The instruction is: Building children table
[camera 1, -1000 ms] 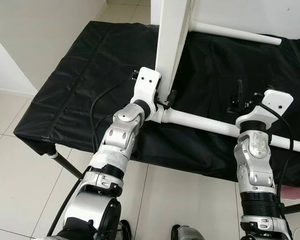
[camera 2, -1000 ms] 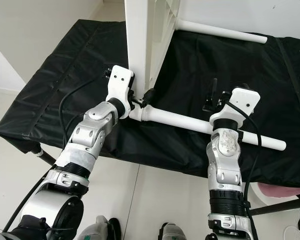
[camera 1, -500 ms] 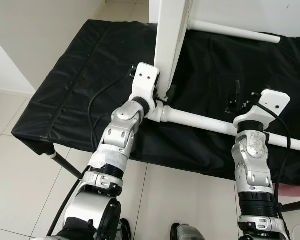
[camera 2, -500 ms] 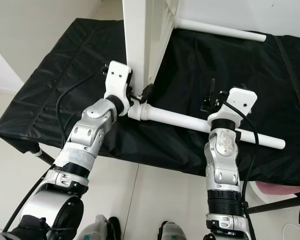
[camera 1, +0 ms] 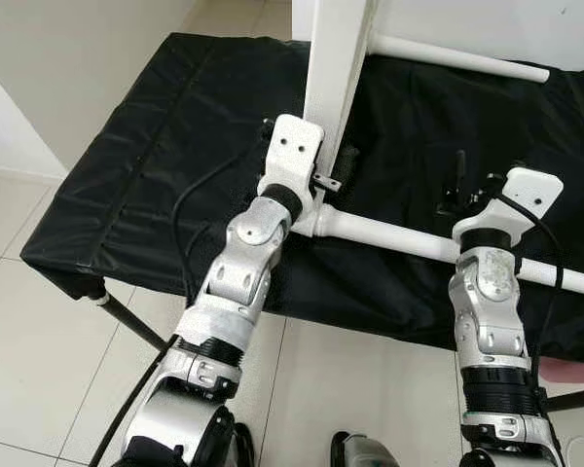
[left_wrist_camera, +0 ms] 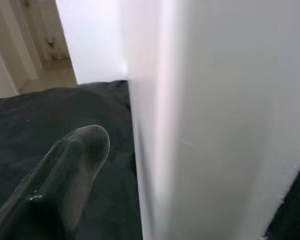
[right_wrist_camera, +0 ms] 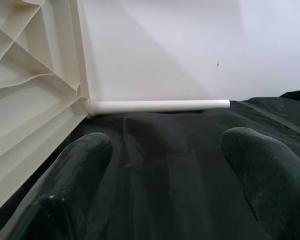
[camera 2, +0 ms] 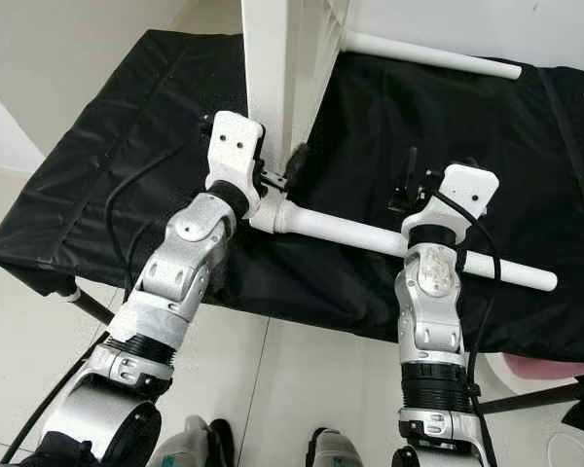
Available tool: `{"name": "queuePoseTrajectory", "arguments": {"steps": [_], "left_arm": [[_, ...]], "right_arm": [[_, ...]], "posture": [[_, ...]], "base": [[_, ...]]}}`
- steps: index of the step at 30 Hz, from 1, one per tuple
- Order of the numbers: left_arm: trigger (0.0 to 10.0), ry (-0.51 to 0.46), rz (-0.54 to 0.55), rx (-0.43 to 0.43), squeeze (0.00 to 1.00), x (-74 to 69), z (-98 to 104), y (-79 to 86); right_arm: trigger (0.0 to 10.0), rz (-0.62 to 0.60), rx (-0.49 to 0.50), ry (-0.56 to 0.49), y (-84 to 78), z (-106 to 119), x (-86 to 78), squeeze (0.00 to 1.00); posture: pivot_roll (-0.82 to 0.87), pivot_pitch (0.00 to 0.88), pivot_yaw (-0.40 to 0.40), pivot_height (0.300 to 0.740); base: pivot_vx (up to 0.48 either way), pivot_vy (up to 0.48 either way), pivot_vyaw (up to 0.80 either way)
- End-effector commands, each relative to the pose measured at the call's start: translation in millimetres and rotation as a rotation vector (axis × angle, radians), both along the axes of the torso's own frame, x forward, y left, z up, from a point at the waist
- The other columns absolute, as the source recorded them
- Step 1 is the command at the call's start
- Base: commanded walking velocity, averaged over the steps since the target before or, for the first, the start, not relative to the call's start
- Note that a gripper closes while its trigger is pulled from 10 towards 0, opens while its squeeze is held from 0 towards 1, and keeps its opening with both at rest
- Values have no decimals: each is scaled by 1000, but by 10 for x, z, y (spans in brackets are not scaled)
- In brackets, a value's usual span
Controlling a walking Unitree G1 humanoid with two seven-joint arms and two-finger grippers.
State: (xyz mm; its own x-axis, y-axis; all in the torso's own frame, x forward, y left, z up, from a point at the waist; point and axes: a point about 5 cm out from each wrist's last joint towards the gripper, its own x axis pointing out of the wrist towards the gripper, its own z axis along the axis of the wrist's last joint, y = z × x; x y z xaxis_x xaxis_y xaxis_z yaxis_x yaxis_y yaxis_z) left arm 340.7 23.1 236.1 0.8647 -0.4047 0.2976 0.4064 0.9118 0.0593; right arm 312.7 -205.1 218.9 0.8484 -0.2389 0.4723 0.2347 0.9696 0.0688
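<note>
Jaws: right gripper (right_wrist_camera: 165, 165) spread; left gripper (camera 1: 333, 167) straddles tabletop (camera 1: 337, 58).
Change: left gripper raised off leg (camera 1: 438, 245).

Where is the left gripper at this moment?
In the head views the left gripper is against the lower edge of the upright white tabletop, just above the near white leg.
</note>
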Motion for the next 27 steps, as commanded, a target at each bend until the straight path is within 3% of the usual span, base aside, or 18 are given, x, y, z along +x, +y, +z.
{"name": "queuePoseTrajectory", "arguments": {"steps": [1,17,27], "left_arm": [[10000,113,-131,-243,0,-320,-38,-638],[10000,154,-144,-180,0,-322,-151,-848],[10000,192,-40,-176,0,-107,-203,-812]], "right_arm": [[10000,0,0,15,2,-33,7,0],[10000,-20,2,11,-29,-27,-7,0],[10000,-54,-2,6,-98,-15,-40,0]], "posture": [[-150,164,57,740],[-175,166,74,740],[-203,170,84,740]], "base": [[0,0,0],[0,0,0],[0,0,0]]}}
